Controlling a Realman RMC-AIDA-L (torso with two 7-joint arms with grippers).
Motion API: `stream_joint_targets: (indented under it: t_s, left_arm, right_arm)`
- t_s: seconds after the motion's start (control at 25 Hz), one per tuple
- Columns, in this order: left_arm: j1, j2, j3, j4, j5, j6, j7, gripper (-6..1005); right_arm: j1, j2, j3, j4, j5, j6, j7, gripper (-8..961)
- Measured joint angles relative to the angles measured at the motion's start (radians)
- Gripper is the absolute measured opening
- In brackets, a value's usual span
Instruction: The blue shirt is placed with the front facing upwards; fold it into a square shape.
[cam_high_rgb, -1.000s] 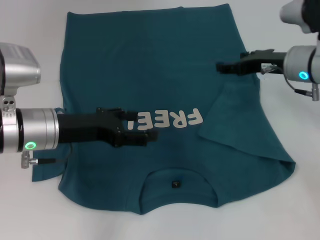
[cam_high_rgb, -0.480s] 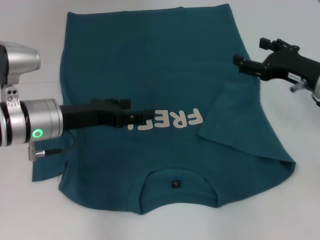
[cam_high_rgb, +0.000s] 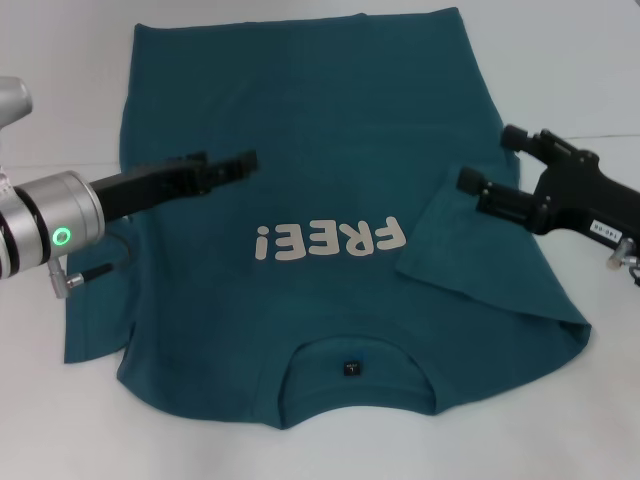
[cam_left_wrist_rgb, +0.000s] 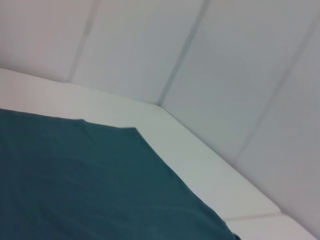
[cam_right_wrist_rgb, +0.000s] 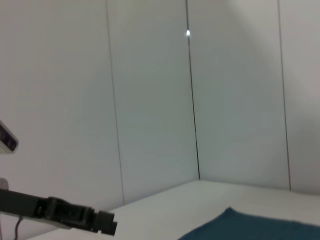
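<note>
Before me is a white table (cam_high_rgb: 560, 60), matte and evenly lit, with no hard shadows. My wrist cameras show the table's far edge meeting a pale grey wall (cam_right_wrist_rgb: 150, 100) built of flat panels split by thin dark vertical seams. One small bright glint (cam_right_wrist_rgb: 188, 33) sits on a seam.

Blue shirt (cam_high_rgb: 330, 130) lies flat (right sleeve folded inward); both claws hover above, empty.
</note>
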Motion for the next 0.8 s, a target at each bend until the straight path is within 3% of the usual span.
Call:
stream_joint_targets:
  t_s: [0.16,0.36,0.52,0.64,0.8]
  left_arm:
    - [0.003,0.000,0.003,0.037,-0.045,-0.049,0.000,907]
    - [0.004,-0.005,0.002,0.072,-0.058,-0.078,0.002,907]
    - [0.025,-0.006,0.000,0.082,-0.076,-0.106,0.036,907]
    - [0.037,-0.007,0.005,0.069,-0.077,-0.108,0.051,907]
    - [0.051,0.003,0.006,0.048,-0.073,-0.101,0.057,907]
  right_arm:
    - [-0.009,-0.007,0.003,0.014,-0.024,0.002,0.053,946]
    - [-0.008,-0.041,0.006,0.009,-0.100,0.008,0.118,946]
    - [0.001,-0.047,0.005,-0.013,-0.161,0.031,0.163,946]
    - [0.007,-0.041,0.007,-0.058,-0.219,0.046,0.194,945]
    - [-0.003,0.001,0.009,-0.180,-0.262,0.077,0.278,945]
